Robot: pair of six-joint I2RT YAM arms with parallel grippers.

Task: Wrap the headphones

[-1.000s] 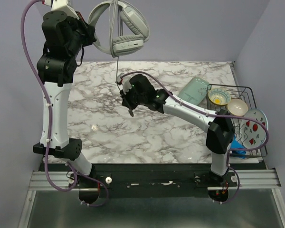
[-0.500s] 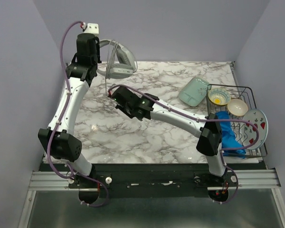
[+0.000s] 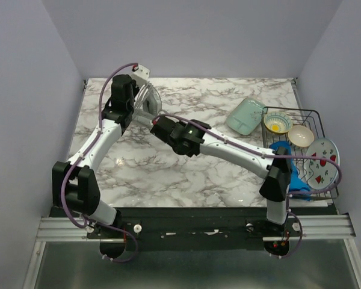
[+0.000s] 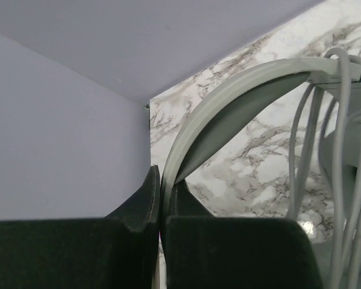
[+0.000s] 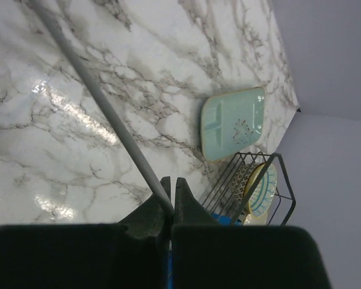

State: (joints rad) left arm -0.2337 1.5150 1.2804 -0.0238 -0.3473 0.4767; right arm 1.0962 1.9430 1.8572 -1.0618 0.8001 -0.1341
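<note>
The light grey headphones (image 3: 147, 99) are low over the back left of the marble table (image 3: 228, 174). My left gripper (image 3: 134, 101) is shut on their curved headband (image 4: 228, 102), which is pinched between the jaws in the left wrist view (image 4: 162, 179). Several loops of the thin grey cable (image 4: 343, 126) hang across the headband near one earcup. My right gripper (image 3: 159, 124) sits just right of the headphones and is shut on the cable (image 5: 108, 111), which runs taut from the jaws (image 5: 173, 182) up to the left. The plug is out of view.
A teal rectangular plate (image 3: 245, 114) lies at the back right. A black wire rack (image 3: 316, 114) at the right edge holds bowls and a patterned plate, with a blue cloth (image 3: 292, 171) beside it. The purple walls stand close behind and left of the headphones.
My left arm has come down from high up to the back left of the table, bringing the headphones low. My right gripper has moved right, still on the cable.
</note>
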